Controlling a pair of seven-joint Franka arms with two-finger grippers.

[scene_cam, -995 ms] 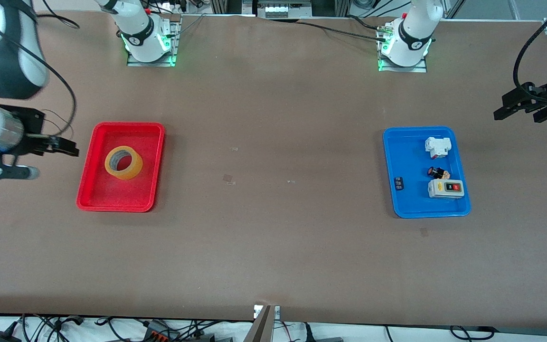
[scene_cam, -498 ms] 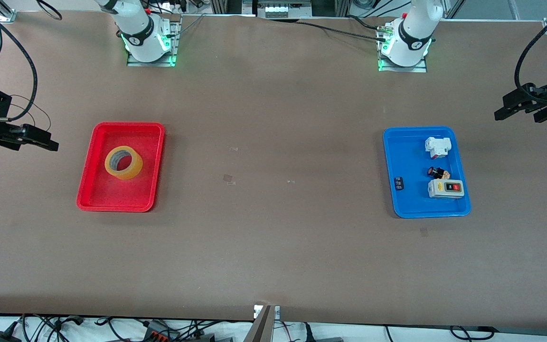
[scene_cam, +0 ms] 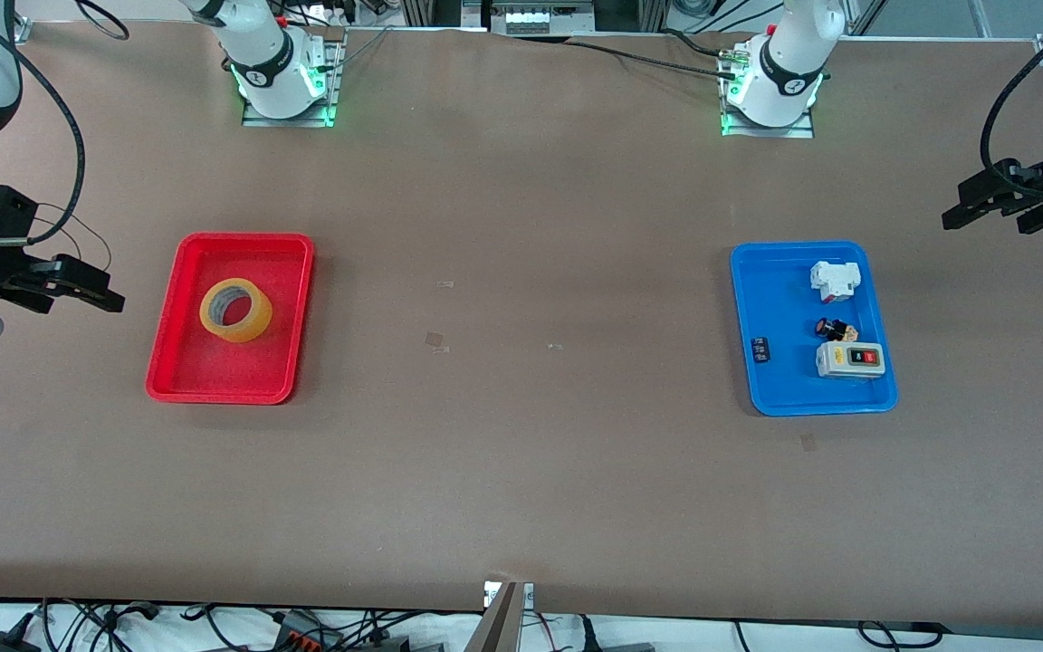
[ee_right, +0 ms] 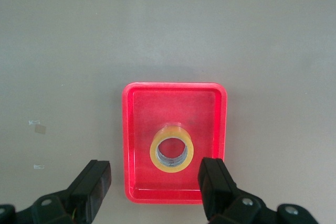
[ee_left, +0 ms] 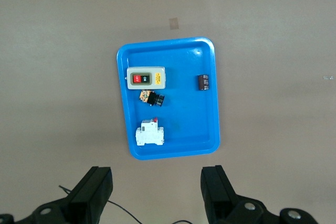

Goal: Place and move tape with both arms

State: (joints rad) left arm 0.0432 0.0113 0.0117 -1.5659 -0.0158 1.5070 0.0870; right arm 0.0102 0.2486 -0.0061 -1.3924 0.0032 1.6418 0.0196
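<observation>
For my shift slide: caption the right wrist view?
Open right gripper above a red tray holding the yellow tape lying flat.

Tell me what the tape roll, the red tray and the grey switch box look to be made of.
Tape roll: translucent yellow film, glossy, probably plastic; the tray's red shows through it.
Red tray: likely moulded plastic, with a smooth one-piece raised rim and rounded corners.
Grey switch box: seemingly a matte plastic housing with red and black buttons.

readable text, switch box (ee_left: pixel 146 77) buttons labelled OFF and ON
</observation>
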